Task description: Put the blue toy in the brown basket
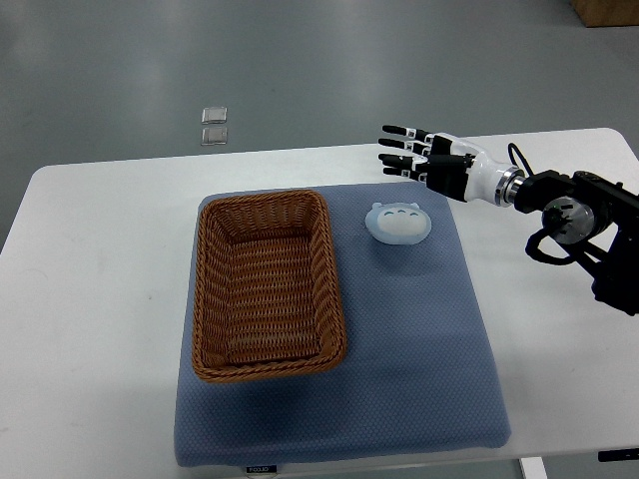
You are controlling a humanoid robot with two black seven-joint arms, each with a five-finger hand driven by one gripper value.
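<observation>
Toy and hand are what this top view turns on. The blue toy (pixel 398 222), a rounded pale-blue figure with a lighter face, lies flat on the blue mat (pixel 419 379) right of centre in the frame, just beside the right-hand wall of the brown basket (pixel 268 286) but not touching it. The basket is a woven rectangle with its long axis running up and down the picture, and nothing lies in it.

The right hand (pixel 424 160) reaches in from the right edge in the upper right of the frame, its forearm slanting up and to the left. Its fingers (pixel 397 146) are stretched out straight and slightly spread, pointing toward the left of the picture, and they hold nothing. The hand sits over the far rim of the mat, above the toy in the picture and slightly to its right, near it but clearly apart.

So the toy lies roughly straight below the fingertips in the frame. It is slightly wider than tall, its longer axis running left to right. The hand would need to come down the picture and lower before closing, then carry the toy left to the basket.

The left arm does not show anywhere, so the right hand is the only one placed for the pick. Two small clear squares (pixel 214 127) lie on the floor beyond the white table (pixel 90 329), in the upper left part of the frame.
</observation>
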